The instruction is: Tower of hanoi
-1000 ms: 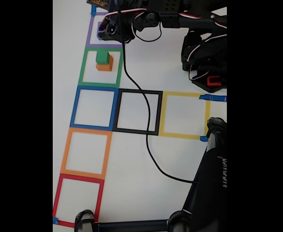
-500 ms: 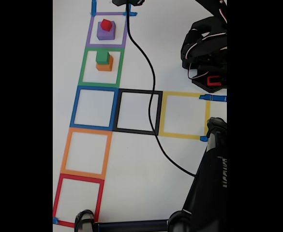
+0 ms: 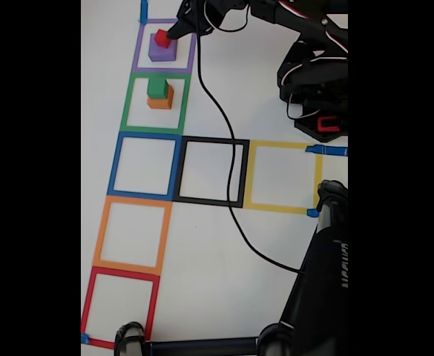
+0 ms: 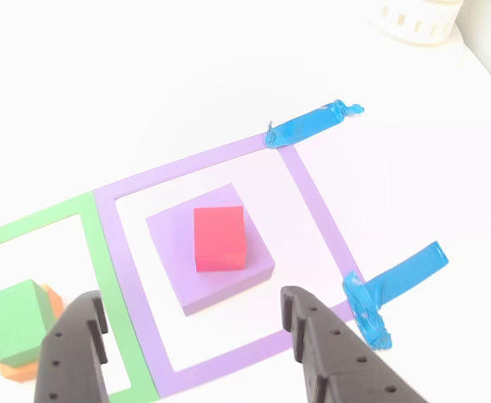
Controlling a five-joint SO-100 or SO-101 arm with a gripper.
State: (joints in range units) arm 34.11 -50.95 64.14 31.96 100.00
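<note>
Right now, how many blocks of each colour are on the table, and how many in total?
Red block: 1, on top of the purple one
Purple block: 1
Green block: 1, on top of the orange one
Orange block: 1
Total: 4 blocks

In the fixed view the robot arm [image 3: 306, 44] runs off the top edge, so its upper part is cut away. The gripper [image 3: 173, 33] is too small there to tell how its fingers stand. A black stand [image 3: 317, 297] is cut by the bottom edge. In the other view the orange block [image 4: 50, 304] hides mostly under the green block [image 4: 14, 321], and a white round thing [image 4: 417, 18] at the desk's far corner is cut off.
</note>
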